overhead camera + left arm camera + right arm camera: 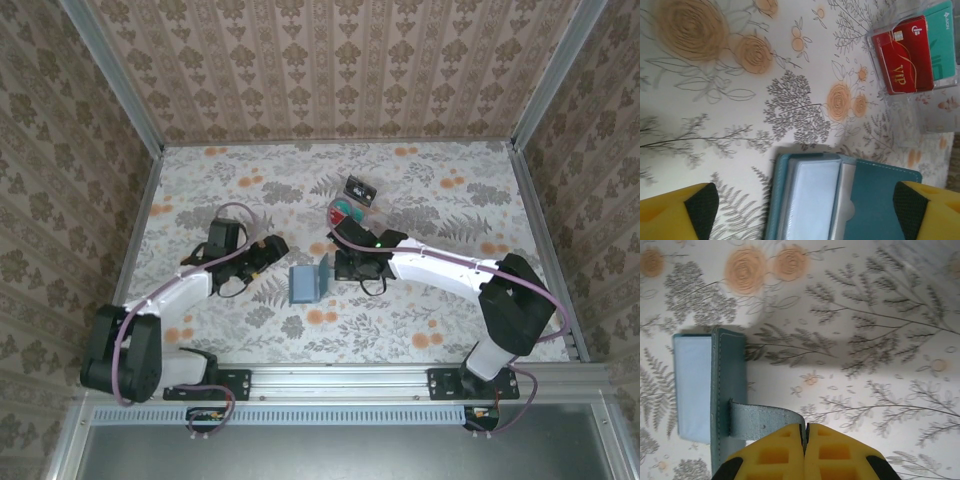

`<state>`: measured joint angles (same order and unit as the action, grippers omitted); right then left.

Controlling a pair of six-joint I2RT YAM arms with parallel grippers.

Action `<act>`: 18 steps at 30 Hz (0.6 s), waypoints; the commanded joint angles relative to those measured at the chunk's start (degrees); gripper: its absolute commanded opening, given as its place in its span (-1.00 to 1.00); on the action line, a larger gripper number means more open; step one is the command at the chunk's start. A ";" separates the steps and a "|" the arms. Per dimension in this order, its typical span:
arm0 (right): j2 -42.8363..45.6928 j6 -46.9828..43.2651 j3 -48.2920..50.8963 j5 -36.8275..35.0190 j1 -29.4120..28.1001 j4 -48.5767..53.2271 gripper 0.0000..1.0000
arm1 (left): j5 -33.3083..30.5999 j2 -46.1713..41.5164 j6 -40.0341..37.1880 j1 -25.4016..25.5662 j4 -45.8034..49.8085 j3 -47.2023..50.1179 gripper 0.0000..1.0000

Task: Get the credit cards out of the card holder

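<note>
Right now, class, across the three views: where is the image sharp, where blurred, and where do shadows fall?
Left wrist: red card sharp, lettering readable; yellow fingers of the left tool blurred. Right wrist: soft shadow on the tablecloth beside the card holder; top right corner hazy. Top external: evenly lit, no strong glare.

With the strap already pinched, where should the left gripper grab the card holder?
On the card holder, probably the free edge of its pale-lined panel, coming from the left: that panel lies flat facing the open left gripper, while the right gripper pins the strap on the far side.
</note>
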<state>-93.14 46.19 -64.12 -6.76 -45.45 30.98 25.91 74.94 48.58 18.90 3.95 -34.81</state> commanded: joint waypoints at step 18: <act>-3.25 -3.66 0.22 -5.55 3.44 3.65 -0.89 | 14.16 9.29 2.33 5.69 -2.24 -2.51 -0.04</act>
<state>-95.55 43.22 -64.01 -10.22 -42.24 33.47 37.08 84.18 51.27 23.27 2.92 -37.78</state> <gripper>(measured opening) 0.070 0.480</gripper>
